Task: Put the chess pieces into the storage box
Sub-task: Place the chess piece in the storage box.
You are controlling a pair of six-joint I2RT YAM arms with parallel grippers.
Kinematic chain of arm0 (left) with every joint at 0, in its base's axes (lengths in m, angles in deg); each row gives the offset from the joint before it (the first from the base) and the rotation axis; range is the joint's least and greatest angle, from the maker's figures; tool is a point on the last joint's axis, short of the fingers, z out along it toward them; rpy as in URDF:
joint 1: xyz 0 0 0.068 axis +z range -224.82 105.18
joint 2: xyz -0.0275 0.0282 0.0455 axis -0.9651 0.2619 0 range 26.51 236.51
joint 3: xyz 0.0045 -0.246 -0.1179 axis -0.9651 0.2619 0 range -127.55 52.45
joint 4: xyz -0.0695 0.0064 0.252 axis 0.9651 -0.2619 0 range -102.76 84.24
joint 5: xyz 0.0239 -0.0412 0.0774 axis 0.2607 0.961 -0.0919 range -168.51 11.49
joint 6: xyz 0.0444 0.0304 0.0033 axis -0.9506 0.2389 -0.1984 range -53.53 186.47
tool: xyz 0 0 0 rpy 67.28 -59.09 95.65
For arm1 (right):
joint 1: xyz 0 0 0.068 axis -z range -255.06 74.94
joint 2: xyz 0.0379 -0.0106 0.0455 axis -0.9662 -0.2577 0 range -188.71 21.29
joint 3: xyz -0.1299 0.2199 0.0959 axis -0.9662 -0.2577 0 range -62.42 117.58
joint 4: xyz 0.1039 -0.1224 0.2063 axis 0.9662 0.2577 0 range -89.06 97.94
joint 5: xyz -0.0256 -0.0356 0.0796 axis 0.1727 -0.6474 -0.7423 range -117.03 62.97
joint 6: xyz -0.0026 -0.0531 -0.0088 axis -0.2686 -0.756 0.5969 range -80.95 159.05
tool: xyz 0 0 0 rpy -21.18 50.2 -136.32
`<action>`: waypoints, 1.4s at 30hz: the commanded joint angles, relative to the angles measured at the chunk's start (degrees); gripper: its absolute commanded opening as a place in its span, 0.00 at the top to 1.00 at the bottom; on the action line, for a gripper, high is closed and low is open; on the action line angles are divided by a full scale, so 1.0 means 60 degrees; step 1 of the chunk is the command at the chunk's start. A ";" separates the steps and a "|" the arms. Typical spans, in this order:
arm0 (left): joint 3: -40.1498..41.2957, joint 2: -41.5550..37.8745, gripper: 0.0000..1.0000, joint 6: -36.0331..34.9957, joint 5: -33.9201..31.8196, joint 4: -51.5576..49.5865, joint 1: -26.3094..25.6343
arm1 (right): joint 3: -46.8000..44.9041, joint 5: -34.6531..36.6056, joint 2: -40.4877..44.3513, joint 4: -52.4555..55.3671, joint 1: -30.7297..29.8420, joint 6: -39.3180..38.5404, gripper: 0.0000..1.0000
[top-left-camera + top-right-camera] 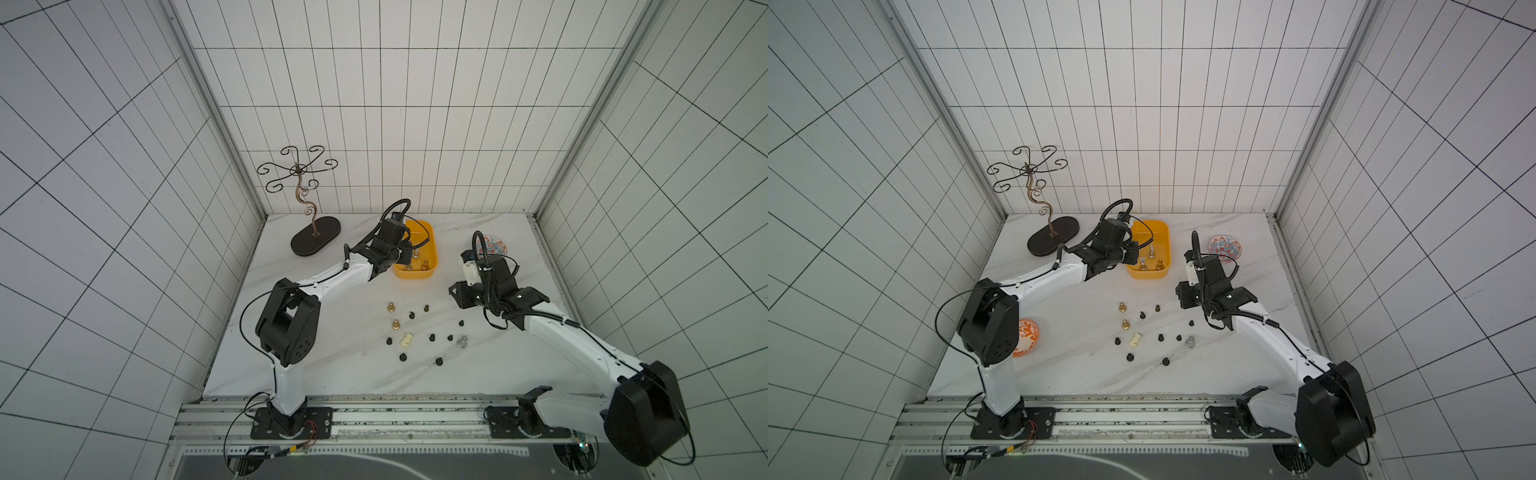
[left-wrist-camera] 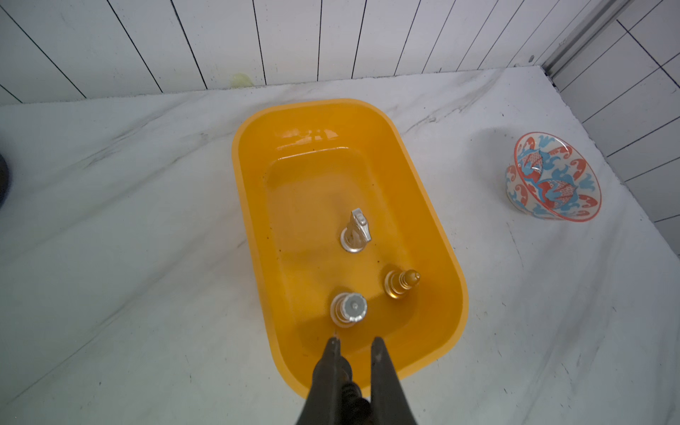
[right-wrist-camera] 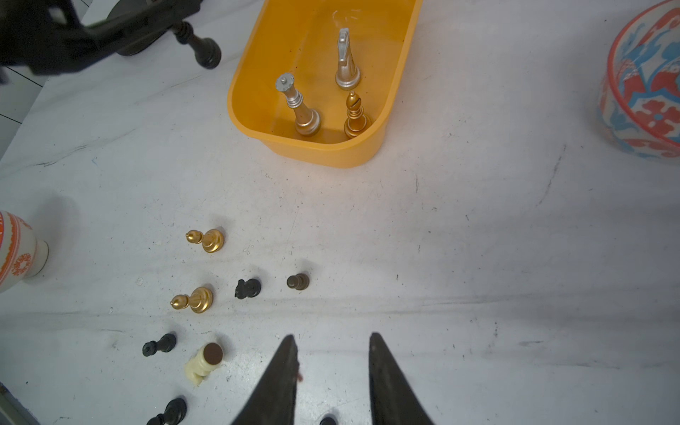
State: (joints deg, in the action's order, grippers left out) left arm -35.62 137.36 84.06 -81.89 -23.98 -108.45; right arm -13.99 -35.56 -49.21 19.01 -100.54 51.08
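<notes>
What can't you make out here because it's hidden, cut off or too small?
Dark piece in the left gripper: left wrist view, mostly covered by the fingers, type unclear.
Orange-patterned bowl: in a top view, partly behind the left arm's elbow.
Dark object by the right gripper: right wrist view, cut off by the picture's edge.
Small black pieces: both top views, too small to identify.
</notes>
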 commanded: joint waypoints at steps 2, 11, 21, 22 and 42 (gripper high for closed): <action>-0.0968 0.1018 0.91 -0.0330 0.0713 0.0256 0.0400 | -0.0089 -0.0101 0.0090 0.0493 0.0115 -0.0027 0.67; -0.2559 0.3020 0.90 -0.0123 0.0938 0.0567 0.0611 | 0.0022 -0.0223 -0.0240 0.0563 0.0130 -0.0086 0.67; -0.3521 0.4207 0.87 0.0189 0.1063 0.0538 0.0786 | 0.0018 -0.0240 -0.0131 0.0714 0.0129 -0.0160 0.67; -0.3530 0.4230 0.87 0.0202 0.1066 0.0557 0.0787 | 0.0002 -0.0259 -0.0112 0.0724 0.0129 -0.0149 0.67; -0.2974 0.2681 0.71 0.0146 0.1051 0.0691 0.0840 | 0.0070 -0.0064 0.0238 0.1015 0.0129 -0.0101 0.66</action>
State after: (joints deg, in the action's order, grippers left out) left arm -54.53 159.79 85.45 -75.66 -21.40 -103.62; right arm -13.99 -36.57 -49.06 23.07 -100.17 50.67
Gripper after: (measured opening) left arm 0.294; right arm 0.335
